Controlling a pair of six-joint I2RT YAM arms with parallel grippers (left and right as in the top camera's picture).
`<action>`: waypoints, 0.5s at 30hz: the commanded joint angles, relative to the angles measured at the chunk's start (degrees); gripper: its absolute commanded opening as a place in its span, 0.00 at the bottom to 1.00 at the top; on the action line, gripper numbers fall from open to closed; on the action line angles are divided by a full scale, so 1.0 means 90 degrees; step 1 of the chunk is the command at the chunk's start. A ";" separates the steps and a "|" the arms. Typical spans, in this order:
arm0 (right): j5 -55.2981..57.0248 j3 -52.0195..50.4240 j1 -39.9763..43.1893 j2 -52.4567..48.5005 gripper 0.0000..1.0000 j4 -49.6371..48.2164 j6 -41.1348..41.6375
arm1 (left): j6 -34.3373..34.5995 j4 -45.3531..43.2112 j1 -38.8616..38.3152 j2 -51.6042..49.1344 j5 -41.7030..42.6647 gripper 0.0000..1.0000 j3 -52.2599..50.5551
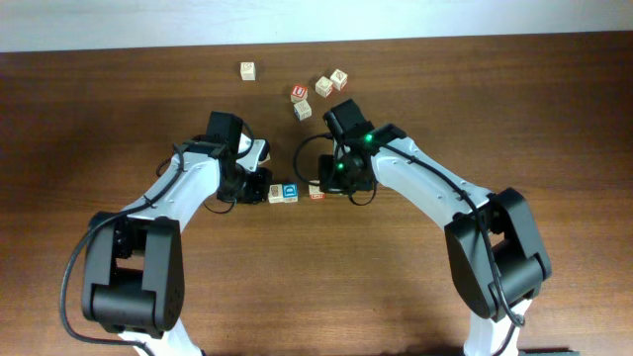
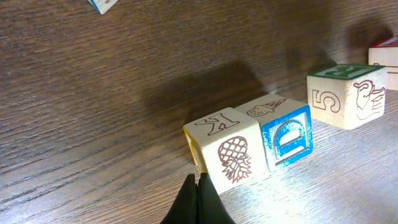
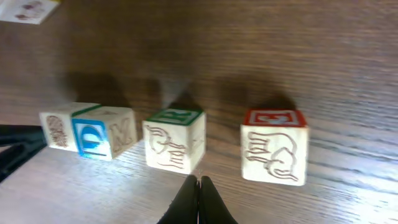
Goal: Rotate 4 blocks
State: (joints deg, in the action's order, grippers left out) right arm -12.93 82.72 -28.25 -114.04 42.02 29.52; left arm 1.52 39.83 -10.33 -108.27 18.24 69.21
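In a row on the brown wooden table (image 1: 514, 89), a pale pineapple-marked wooden cube (image 2: 227, 152) is touching a blue-faced cube (image 2: 287, 134). A pale green-topped cube (image 2: 345, 99) and a red-topped cube (image 3: 273, 146) are standing apart. The left gripper (image 2: 198, 186) and right gripper (image 3: 199, 186) are hovering closed, empty, beside the row.

Cropped red-topped block (image 2: 387, 55) at right edge, pale block (image 3: 28, 9) clipped top-left (whole view fairly sharp)
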 commanded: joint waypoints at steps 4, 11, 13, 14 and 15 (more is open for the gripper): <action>-0.0172 0.0061 0.0967 0.0034 0.04 0.0080 -0.0838 | 0.0044 0.0007 0.0022 -0.0041 0.0117 0.00 0.0100; -0.0282 -0.0073 0.1066 -0.0134 0.04 0.0240 -0.0913 | 0.0041 -0.0007 0.0022 -0.0041 0.0117 0.00 0.0100; -0.0352 -0.0107 0.1013 -0.0211 0.04 0.0238 -0.0901 | 0.0044 -0.0010 0.0022 -0.0041 0.0117 0.00 0.0100; -0.0427 -0.0107 0.1003 -0.0211 0.04 0.0236 -0.0901 | 0.0041 -0.0007 0.0022 -0.0041 0.0117 0.00 0.0100; -0.0576 -0.0107 0.1003 -0.0216 0.04 0.0240 -0.0903 | 0.0041 -0.0010 0.0022 -0.0041 0.0117 0.00 0.0100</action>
State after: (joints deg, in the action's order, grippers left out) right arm -15.46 82.37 -18.68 -115.04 44.01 22.00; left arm 1.52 39.81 -10.33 -108.27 18.24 69.21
